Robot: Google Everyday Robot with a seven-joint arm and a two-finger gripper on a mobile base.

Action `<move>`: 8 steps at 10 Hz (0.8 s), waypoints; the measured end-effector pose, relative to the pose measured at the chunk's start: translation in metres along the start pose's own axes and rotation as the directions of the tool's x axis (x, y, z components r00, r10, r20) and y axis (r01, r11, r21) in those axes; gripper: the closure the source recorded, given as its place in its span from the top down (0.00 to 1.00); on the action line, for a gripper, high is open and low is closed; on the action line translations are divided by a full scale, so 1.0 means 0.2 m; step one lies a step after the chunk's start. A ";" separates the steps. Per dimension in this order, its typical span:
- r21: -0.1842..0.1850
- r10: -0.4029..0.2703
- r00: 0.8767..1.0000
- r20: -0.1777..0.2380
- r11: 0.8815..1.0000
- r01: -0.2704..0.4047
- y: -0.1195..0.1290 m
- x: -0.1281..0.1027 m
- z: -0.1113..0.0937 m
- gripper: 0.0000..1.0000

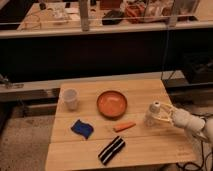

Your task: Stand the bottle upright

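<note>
The bottle (pixel 155 106) is small, pale and slim with a capped neck. It stands about upright near the right edge of the wooden table (pixel 145 150), with its base on the top. My gripper (pixel 153 117) reaches in from the right, its pale fingers (pixel 164 113) slightly open beside the bottle's body. The white arm (pixel 192 123) trails off to the lower right. The bottle's lower part is partly hidden by the fingers.
A white translucent cup (pixel 70 99) stands at the back left. An orange bowl (pixel 111 103) sits mid-table, with an orange stick-shaped item (pixel 124 127) in front of it. A blue cloth (pixel 81 128) and a black-and-white striped item (pixel 111 150) lie toward the front.
</note>
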 end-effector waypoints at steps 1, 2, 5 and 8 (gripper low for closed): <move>-0.002 -0.003 1.000 0.004 1.000 0.003 0.00 0.00 -0.01 0.30; -0.006 -0.007 1.000 0.011 1.000 0.007 0.01 0.02 -0.02 0.48; -0.008 0.000 1.000 0.013 1.000 0.000 0.02 0.06 -0.03 0.77; -0.007 0.009 1.000 0.014 1.000 -0.009 0.02 0.09 -0.06 0.80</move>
